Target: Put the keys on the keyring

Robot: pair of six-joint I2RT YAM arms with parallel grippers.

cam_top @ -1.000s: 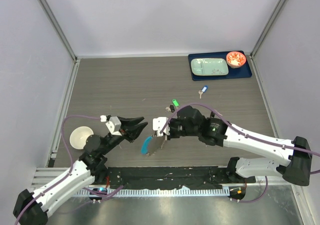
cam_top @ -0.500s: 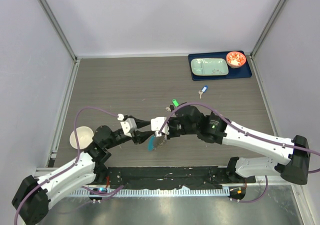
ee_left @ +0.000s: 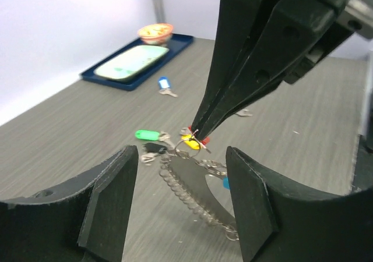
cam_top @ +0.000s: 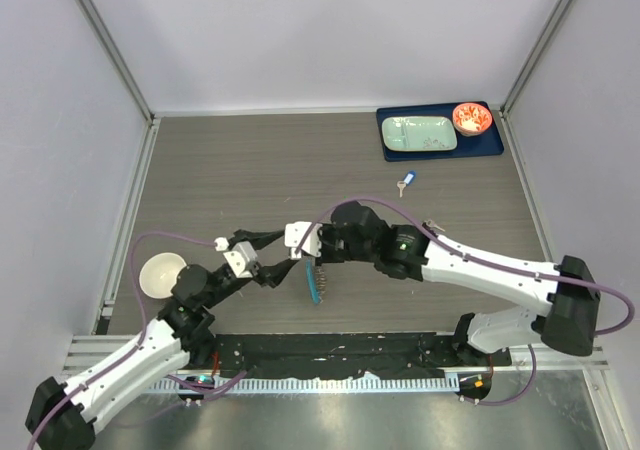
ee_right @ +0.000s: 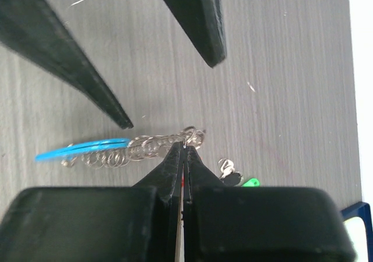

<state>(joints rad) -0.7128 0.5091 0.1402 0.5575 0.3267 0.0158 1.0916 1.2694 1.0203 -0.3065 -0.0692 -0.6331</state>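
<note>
One keyring (ee_right: 137, 151) clenched in right pincer (ee_right: 184, 148), left pincer (ee_left: 180, 152) released alongside, blue-tagged key (cam_top: 405, 181), tray (cam_top: 495, 142) beyond

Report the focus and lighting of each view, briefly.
Top external: even light, soft shadows, sharp throughout, though the keyring is tiny. Left wrist: keyring sharp, the tray behind it soft. Right wrist: table grain crisp, the right gripper nearly black with little detail, a blown-out white strip at the right edge.

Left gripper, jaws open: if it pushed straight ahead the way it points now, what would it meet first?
Probably the keyring, held up by the right gripper's shut tips just beyond the left gripper's open jaws. The exact depth is unclear.
</note>
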